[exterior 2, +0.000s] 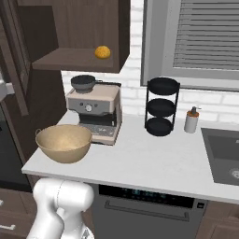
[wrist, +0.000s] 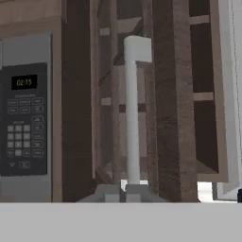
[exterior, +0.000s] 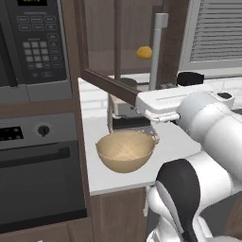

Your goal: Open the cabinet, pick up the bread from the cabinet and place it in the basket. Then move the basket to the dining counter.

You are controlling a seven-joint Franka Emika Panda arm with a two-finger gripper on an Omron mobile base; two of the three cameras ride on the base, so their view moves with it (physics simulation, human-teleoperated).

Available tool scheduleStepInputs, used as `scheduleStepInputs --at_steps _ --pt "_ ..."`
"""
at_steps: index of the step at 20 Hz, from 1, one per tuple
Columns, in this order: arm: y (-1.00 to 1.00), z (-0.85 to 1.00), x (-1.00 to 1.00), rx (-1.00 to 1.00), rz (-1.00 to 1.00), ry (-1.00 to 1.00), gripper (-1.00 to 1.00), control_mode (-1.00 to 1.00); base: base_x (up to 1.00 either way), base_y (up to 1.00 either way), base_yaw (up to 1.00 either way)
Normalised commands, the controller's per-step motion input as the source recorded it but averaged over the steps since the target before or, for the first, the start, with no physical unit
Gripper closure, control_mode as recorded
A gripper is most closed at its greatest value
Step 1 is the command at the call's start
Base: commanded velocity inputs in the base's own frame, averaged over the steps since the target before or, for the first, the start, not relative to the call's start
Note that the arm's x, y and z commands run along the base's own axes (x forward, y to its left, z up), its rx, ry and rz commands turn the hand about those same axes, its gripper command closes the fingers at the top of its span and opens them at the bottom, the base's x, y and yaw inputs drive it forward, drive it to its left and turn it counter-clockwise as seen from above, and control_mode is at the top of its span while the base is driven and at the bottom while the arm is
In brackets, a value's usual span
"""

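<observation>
On the cabinet [exterior: 101, 56] shelf, round bread [exterior: 144, 52], hand [wrist: 130, 191] clenched on bar handle [wrist: 132, 113].

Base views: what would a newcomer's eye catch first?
The cabinet door stands swung open, with the arm's end effector shut on the bottom of its grey handle. Inside, a small yellow bread sits alone on the shelf. Below, a tan basket waits beside the coffee machine.
</observation>
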Motion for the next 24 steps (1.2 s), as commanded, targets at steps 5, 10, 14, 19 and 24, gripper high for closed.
scheduleStepInputs --at_steps 5,10,14,19,24 --pt "-0.16 0.35 -0.96 0.35 0.01 -0.03 1.0 -1.0 0.0 0.0 0.0" --pt "-0.91 0.37 -0.11 0.55 0.06 -0.02 1.0 -1.0 0.0 0.0 0.0" --pt "-0.81 0.07 -0.1 0.76 0.36 -0.22 1.0 -1.0 0.0 0.0 0.0" --pt "-0.21 -0.27 0.03 0.82 0.53 -0.13 1.0 -1.0 0.0 0.0 0.0" --pt "0.14 -0.16 0.4 0.54 0.6 0.08 1.0 -1.0 0.0 0.0 0.0"
